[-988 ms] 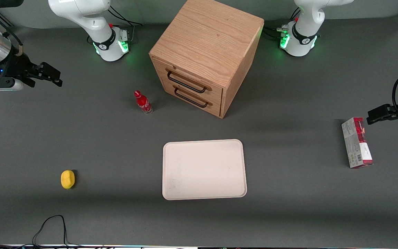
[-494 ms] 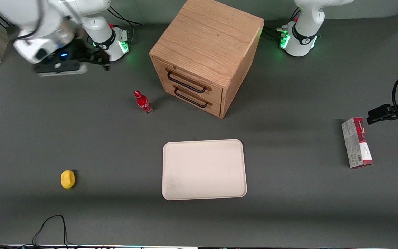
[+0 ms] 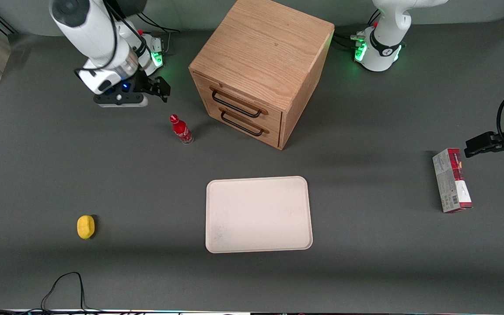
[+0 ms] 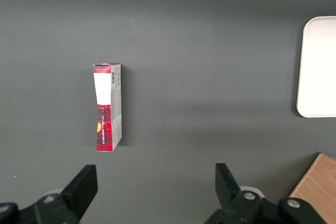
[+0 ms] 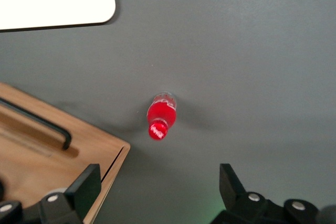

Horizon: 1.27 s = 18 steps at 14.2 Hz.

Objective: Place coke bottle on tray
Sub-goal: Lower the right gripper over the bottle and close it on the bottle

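**Right arm swings in over the bottle; nothing gripped**

The gripper (image 3: 161, 89) has travelled a long way in the last second. One second ago it sat at the working arm's edge of the worktop, well apart from everything; half a second ago it was part-way in, close to the arm's base; now it hangs above the worktop (image 3: 103, 166) just beside the coke bottle (image 3: 181, 129), a little farther from the front camera than the bottle and not touching it. The wrist view looks straight down past the gripper (image 5: 157, 192), with the coke bottle (image 5: 160, 116) showing between the two fingers (image 5: 84, 187) and below them. The jaws stand wide apart and hold nothing.

The bottle has not shifted across the three front pictures. It stands upright on the worktop, in front of the wooden drawer cabinet (image 3: 260, 70) and near its lower drawer handle, apart from the cabinet.

The tray (image 3: 258, 214) lies flat in the same place as before, nearer the front camera than both bottle and cabinet, with nothing on it. The bottle is well apart from it.

The yellow object (image 3: 85, 227) toward the working arm's end and the red-and-grey carton (image 3: 451, 180) toward the parked arm's end are likewise unmoved.
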Each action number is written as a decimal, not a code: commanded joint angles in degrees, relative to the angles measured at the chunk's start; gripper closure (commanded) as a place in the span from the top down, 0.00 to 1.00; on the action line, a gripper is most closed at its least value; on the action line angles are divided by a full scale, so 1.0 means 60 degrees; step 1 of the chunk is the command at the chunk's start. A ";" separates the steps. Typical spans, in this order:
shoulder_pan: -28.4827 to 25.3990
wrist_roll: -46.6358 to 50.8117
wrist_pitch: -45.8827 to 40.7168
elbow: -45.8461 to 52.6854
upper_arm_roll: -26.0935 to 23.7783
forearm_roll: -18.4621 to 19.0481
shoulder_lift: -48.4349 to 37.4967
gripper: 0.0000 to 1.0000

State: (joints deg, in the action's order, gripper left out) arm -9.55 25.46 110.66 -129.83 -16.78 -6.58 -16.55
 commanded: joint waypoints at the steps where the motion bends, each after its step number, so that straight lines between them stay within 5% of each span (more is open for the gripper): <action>1: -0.0005 0.0268 0.2297 -0.1991 -0.0438 -0.0280 -0.0260 1.00; 6: -0.0020 0.0825 0.4638 -0.2969 -0.1056 -0.0280 0.0662 1.00; 11: -0.0020 0.0810 0.5404 -0.3146 -0.1056 -0.0265 0.1147 0.99; 12: -0.0020 0.0796 0.5434 -0.3146 -0.1056 -0.0265 0.1148 0.88; 15: -0.0005 0.0723 0.5449 -0.3146 -0.1056 -0.0221 0.1177 0.35; 18: 0.0009 0.0679 0.5449 -0.3117 -0.1042 -0.0192 0.1191 0.02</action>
State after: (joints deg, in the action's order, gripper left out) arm -9.56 29.74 142.08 -148.51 -22.99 -6.78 -9.69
